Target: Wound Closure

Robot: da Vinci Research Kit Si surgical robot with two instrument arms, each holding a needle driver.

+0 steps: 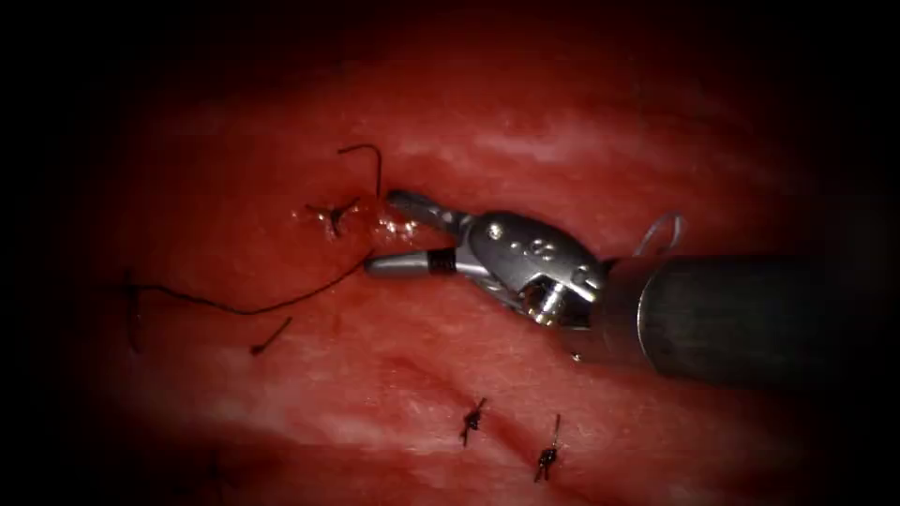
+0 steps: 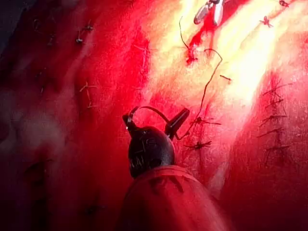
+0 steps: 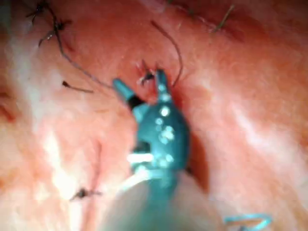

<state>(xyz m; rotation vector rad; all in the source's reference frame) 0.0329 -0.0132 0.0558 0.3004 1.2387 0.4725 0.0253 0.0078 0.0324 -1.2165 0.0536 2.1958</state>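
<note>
Beside the knot [image 1: 334,216]: right tool [image 1: 384,231] empty; needle [image 2: 150,109] loose at left tool's open jaws.

No readable text, labels or numbers on anything.

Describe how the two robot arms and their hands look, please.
The right arm's hand is shiny silver metal with two slim tapered jaws, a dark band on one, small round rivets on its wrist and a dark grey round shaft. The left arm's hand has a dark rounded head with two short prongs.
</note>
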